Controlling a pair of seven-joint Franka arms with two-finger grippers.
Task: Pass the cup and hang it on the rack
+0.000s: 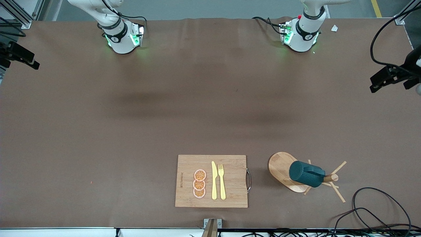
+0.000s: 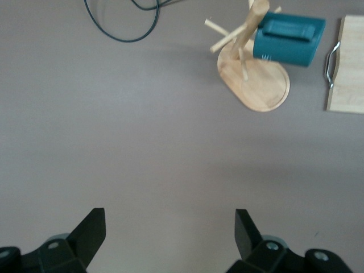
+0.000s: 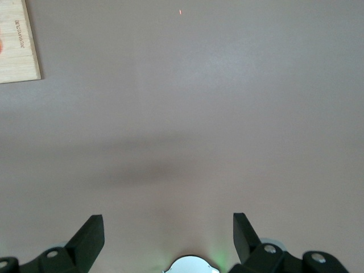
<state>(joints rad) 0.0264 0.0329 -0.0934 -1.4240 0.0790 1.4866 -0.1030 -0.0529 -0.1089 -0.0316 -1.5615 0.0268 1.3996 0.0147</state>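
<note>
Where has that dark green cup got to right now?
The cup hangs on the rack, toward the left arm's end of the table, beside the cutting board, in the front view's lower part.

We see a broad table covered in matte brown cloth [image 1: 131,131], softly shadowed across its middle. Past its top edge lies grey floor [image 1: 197,8] with a slanting yellow stripe [image 1: 376,8]; aluminium frame posts [image 1: 19,13] flank the corners.
</note>
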